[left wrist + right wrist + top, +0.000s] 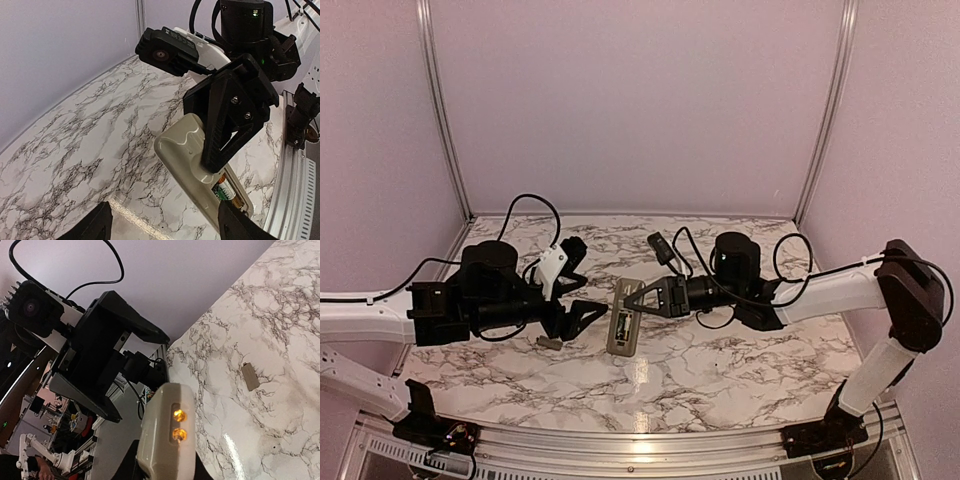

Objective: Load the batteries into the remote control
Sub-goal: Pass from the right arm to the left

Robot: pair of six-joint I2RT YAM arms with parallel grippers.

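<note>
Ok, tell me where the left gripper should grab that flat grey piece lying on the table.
Take the flat grey piece across its two long edges, coming straight down from above with the left gripper open. It lies flat on the marble table, so only its thin sides offer purchase, and its narrow width probably suits the fingers best.

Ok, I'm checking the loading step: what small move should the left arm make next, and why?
Probably back the left gripper away from the remote. Its jaws stand open with nothing between them, a battery already lies in the open compartment, and the right gripper holds the remote by itself.
</note>
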